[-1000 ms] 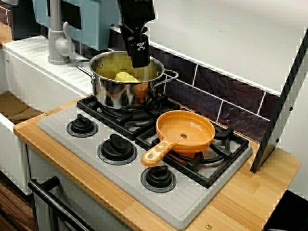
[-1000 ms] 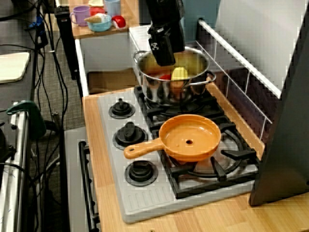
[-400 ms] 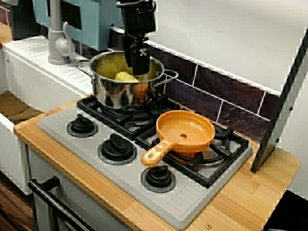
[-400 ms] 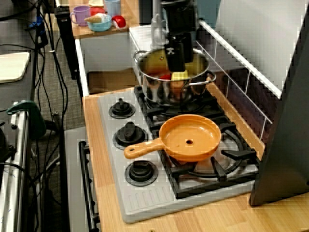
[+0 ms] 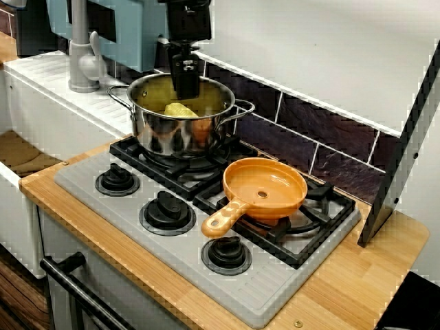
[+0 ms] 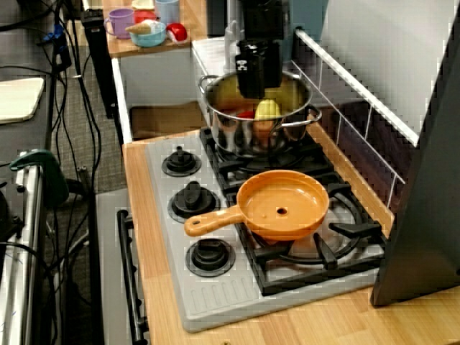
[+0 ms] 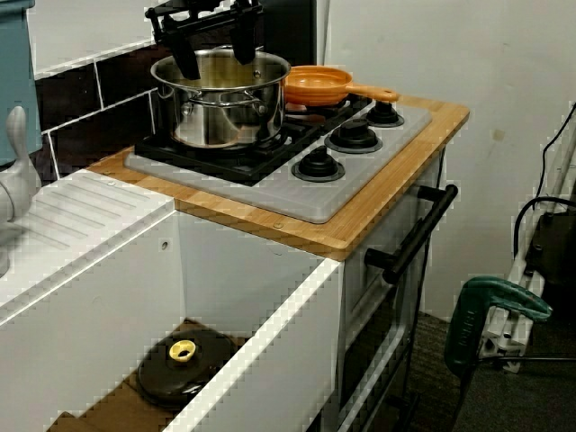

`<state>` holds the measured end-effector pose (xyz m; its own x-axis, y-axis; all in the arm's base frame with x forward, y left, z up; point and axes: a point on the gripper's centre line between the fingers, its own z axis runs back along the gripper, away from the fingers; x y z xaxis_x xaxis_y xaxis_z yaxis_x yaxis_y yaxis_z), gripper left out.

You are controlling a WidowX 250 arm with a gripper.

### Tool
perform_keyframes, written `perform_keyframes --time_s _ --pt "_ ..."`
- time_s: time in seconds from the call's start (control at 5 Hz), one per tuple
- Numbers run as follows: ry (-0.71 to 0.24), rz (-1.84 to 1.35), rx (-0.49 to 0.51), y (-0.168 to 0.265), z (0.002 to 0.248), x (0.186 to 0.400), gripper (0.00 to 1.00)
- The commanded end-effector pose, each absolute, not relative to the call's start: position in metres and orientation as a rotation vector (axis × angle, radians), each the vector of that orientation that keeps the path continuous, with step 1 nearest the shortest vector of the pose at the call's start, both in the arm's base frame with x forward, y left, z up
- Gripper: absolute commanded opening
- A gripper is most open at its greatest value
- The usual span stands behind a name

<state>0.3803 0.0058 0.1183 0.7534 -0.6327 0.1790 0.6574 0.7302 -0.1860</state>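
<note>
The gripper (image 7: 217, 64) is held just over the open mouth of a steel pot (image 5: 180, 132). The pot is set on one burner of a stove (image 5: 82, 180), which is laid on a wooden bench (image 5: 347, 289). In the view from the sink side the jaws are seen spread apart, with nothing gripped between them and their tips at about rim height. A yellow piece of food (image 5: 180, 109) is found lying inside the pot, just below the jaws and, as far as can be told, not touched by them. A red piece (image 6: 246, 113) is seen beside it in the view along the stove. By the look of things, the yellow piece is already lodged in the pot and lies free of the jaws, so nothing is left in the grip. An orange pan (image 5: 267, 187) is set on the other burner, well apart from the gripper.
</note>
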Motion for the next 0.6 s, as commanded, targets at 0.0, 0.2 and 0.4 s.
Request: perform_keyframes --time_s 0.0,0.2,0.4 --pt "-0.151 -0.980 -0.208 -0.019 0.162 0.350 1.00" --pt "-0.143 -1.012 -0.177 -0.032 0.161 0.342 1.00" --pt "-0.132 -1.015 -0.167 -0.035 0.160 0.347 1.00"
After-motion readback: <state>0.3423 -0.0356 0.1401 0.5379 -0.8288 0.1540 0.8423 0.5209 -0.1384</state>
